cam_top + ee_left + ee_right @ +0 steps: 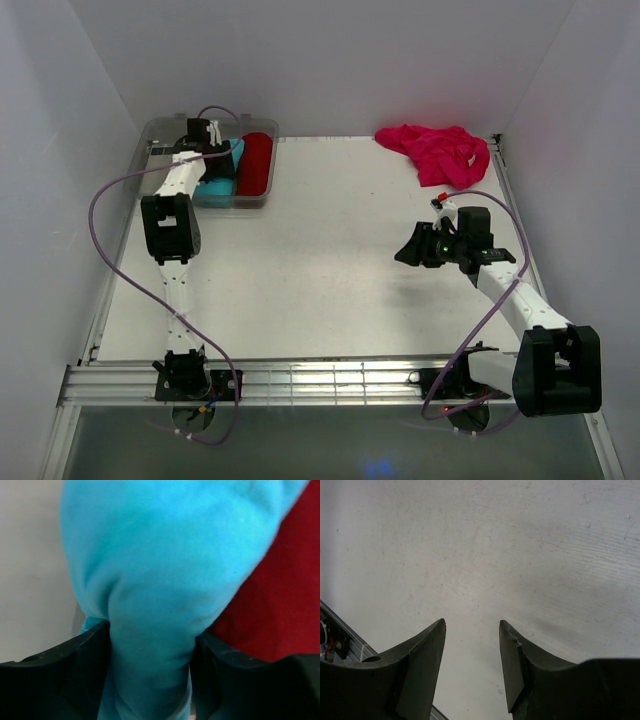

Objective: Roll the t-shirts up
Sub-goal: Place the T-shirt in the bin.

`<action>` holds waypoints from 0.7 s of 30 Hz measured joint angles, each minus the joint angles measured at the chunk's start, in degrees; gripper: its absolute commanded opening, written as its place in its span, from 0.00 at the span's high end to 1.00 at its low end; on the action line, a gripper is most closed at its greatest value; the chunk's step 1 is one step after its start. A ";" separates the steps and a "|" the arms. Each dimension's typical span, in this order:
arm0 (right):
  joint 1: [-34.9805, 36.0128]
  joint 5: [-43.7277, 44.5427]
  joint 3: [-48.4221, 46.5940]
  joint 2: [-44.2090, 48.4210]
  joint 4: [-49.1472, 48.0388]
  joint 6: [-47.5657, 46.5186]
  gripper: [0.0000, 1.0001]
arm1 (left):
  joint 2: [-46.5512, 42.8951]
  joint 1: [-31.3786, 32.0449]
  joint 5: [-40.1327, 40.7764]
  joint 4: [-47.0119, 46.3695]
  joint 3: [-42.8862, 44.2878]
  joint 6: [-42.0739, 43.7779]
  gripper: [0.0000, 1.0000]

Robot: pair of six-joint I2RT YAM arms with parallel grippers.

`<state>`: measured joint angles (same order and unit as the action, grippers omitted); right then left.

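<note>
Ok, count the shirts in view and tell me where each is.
3. Blue shirt and red shirt side by side in the bin, far left; pink shirt heaped on the table, far right. More may hide in the bin.

Left claw [151,630] snug around turquoise t-shirt [165,555]; right claw [471,625] agape, empty.

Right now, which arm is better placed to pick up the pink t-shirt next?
Right. The right tool hangs open and empty above the table, on the same side as the pink t-shirt at the far right. The left tool is over in the bin with the turquoise t-shirt between its fingers.
</note>
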<state>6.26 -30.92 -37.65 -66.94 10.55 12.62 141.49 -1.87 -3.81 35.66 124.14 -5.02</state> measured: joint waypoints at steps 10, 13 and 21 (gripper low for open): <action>-0.20 0.37 0.00 -0.17 0.04 -0.72 0.46 | 0.22 2.10 -4.09 0.96 1.84 -5.22 0.21; -0.20 0.35 0.02 -0.20 0.07 -0.92 0.46 | 0.11 2.10 -3.89 0.79 2.23 -5.57 0.19; -0.20 0.35 0.02 -0.11 0.20 -1.16 0.46 | -2.71 2.10 -1.22 0.11 -1.07 -5.38 0.14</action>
<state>6.07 -30.57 -37.63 -67.05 10.74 11.46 138.78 0.23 -5.04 35.77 123.07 -10.39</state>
